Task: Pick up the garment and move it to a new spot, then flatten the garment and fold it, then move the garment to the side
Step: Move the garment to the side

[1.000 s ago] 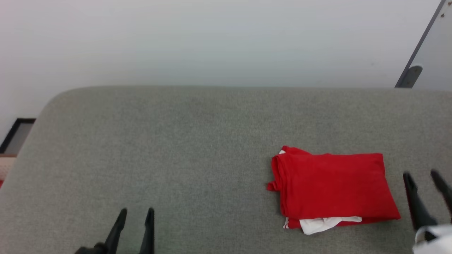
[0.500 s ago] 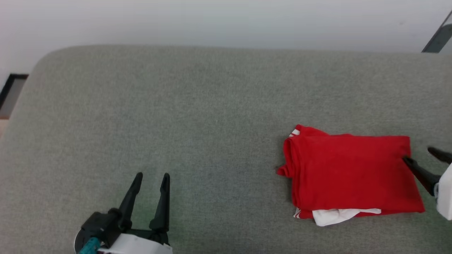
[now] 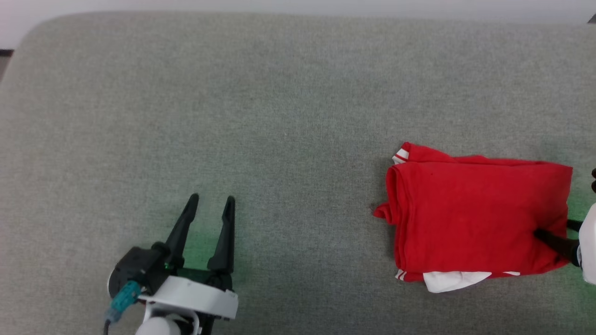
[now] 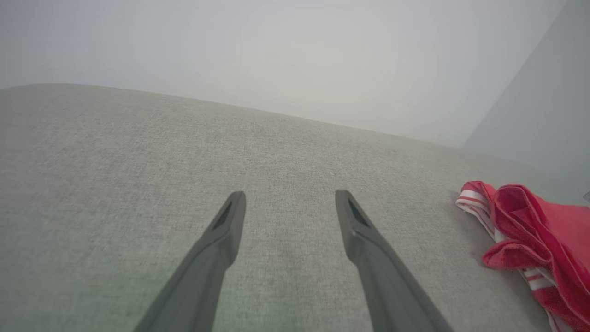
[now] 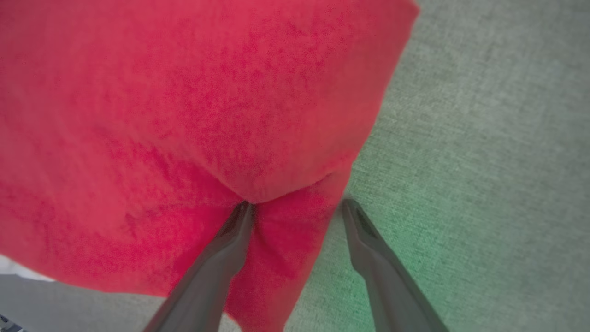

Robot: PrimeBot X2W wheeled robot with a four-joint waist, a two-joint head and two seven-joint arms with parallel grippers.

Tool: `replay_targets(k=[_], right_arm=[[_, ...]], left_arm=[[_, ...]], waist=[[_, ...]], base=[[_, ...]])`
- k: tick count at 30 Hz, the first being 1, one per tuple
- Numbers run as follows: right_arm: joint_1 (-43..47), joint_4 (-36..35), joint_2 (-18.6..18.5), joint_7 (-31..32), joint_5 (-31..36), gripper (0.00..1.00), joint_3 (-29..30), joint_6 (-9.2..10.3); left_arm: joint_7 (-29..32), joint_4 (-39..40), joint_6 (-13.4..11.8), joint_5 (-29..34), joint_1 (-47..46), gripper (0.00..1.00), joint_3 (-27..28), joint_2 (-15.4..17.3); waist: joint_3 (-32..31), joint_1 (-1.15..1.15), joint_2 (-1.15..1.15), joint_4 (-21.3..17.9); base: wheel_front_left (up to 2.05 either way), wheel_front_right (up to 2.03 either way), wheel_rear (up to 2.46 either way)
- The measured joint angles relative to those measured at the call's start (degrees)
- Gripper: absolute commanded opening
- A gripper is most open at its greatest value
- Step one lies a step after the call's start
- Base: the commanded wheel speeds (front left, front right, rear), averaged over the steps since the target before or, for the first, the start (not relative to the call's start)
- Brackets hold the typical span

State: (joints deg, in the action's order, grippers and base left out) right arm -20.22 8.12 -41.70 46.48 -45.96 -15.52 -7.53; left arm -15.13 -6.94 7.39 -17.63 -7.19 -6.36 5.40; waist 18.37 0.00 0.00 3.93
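At the right side of the grey padded surface (image 3: 279, 93), I am holding my right end effector (image 5: 296, 205) at the right edge of the garment (image 3: 470, 209), toward its near corner. The jaws are standing wide apart and gripping nothing. One finger (image 5: 214, 258) is lying against the red cloth, where a small crease is showing. The other is sitting over bare grey just beside the edge, so a strip of the garment is lying between them.

The garment is resting as a compact folded rectangle, plain red side up. A white sleeve (image 3: 454, 280) is poking out along its near edge, and striped trim (image 3: 400, 155) is peeping from the far left corner.

I am judging that the folding looks done and that I am lining up a grasp to shift the bundle. Whether this is the first move or the last one to the side, I cannot tell from here. The next move is calling for a closing pinch that catches every layer at this edge, not only the top one; otherwise the fold is likely to open as it lifts or slides.

My left end effector (image 3: 211, 200) is waiting well apart at the lower left, fingers spread and empty, over bare fabric. Nothing is standing in the way, and a pale wall (image 4: 276, 46) is rising beyond the far edge.
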Motion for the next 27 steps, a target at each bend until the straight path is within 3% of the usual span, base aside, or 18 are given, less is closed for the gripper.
replay_targets(k=[2,3,4,5,6,14,27], right_arm=[[-0.6,0.1,0.2,-0.2,0.5,1.00,-0.1,0.00],[-0.8,0.2,0.5,-0.6,0.5,0.83,-0.1,0.00],[-1.0,0.2,0.7,-1.0,0.5,0.49,-0.1,0.00],[-1.2,0.2,0.8,-1.7,0.5,0.37,-0.2,0.00],[-1.5,0.4,1.1,-2.3,0.5,0.00,-0.2,0.00],[-1.7,1.7,3.4,-9.1,-0.9,0.00,0.4,-0.08],[-1.7,7.7,-0.3,-20.0,-2.7,0.00,9.2,-0.01]], left_arm=[[0.0,-0.3,0.0,0.0,-1.2,1.00,-0.5,0.1],[0.0,-0.4,0.0,0.0,-1.7,1.00,-0.7,0.2],[0.0,-0.6,0.0,0.0,-2.1,1.00,-0.8,0.3],[0.0,-0.6,0.0,0.0,-2.5,1.00,-1.0,0.4],[0.0,-0.7,0.0,0.0,-2.7,1.00,-1.2,0.6],[0.0,0.5,0.0,0.9,-4.8,1.00,-2.9,2.4],[0.0,3.1,0.1,1.7,-16.5,1.00,-11.3,8.7]], waist=[[1.0,0.00,0.00,0.0],[1.4,0.00,0.00,0.0],[1.8,0.00,0.00,-0.1],[2.0,0.00,0.00,-0.2],[2.2,0.00,0.00,-0.3],[1.9,0.00,0.00,-3.1],[3.9,0.00,0.00,-11.5]], base=[[0.00,0.00,0.00],[0.00,0.00,0.00],[0.00,0.00,0.00],[0.00,0.00,0.00],[0.00,0.00,0.00],[0.00,0.00,0.00],[0.00,0.00,0.00]])
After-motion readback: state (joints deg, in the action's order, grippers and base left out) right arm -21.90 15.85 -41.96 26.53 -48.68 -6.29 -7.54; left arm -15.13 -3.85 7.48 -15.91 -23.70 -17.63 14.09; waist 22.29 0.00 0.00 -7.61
